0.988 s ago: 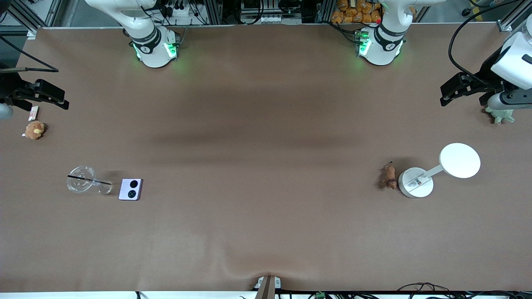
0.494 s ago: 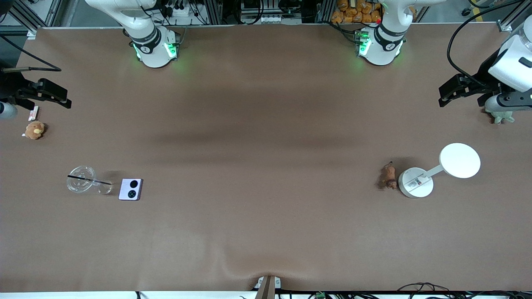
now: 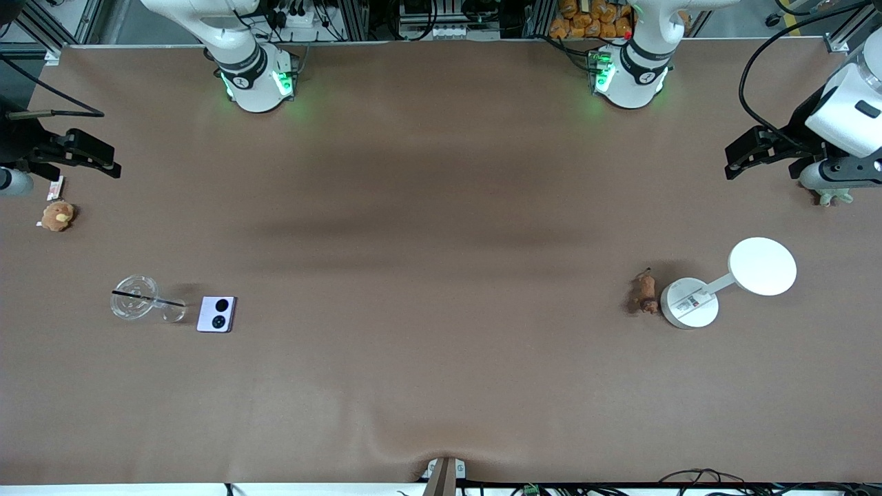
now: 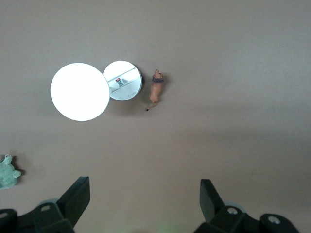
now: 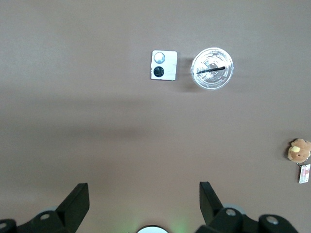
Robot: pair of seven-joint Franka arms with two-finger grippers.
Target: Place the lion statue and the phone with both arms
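Note:
The lion statue (image 3: 645, 293) lies on the brown table beside a white stand's round base, toward the left arm's end; it also shows in the left wrist view (image 4: 156, 88). The lavender phone (image 3: 217, 313) lies flat beside a clear cup, toward the right arm's end; it also shows in the right wrist view (image 5: 164, 65). My left gripper (image 3: 741, 158) is open and empty, up over the table's edge at the left arm's end (image 4: 145, 196). My right gripper (image 3: 103, 164) is open and empty, up over the right arm's end (image 5: 144, 196).
A white stand (image 3: 691, 302) with a round disc (image 3: 762, 266) is next to the lion. A clear cup with a black straw (image 3: 143, 302) is next to the phone. A tan plush (image 3: 57, 215) and a green plush (image 3: 832, 193) lie near the table's ends.
Both grippers have barely moved. The lion and the phone have not moved.

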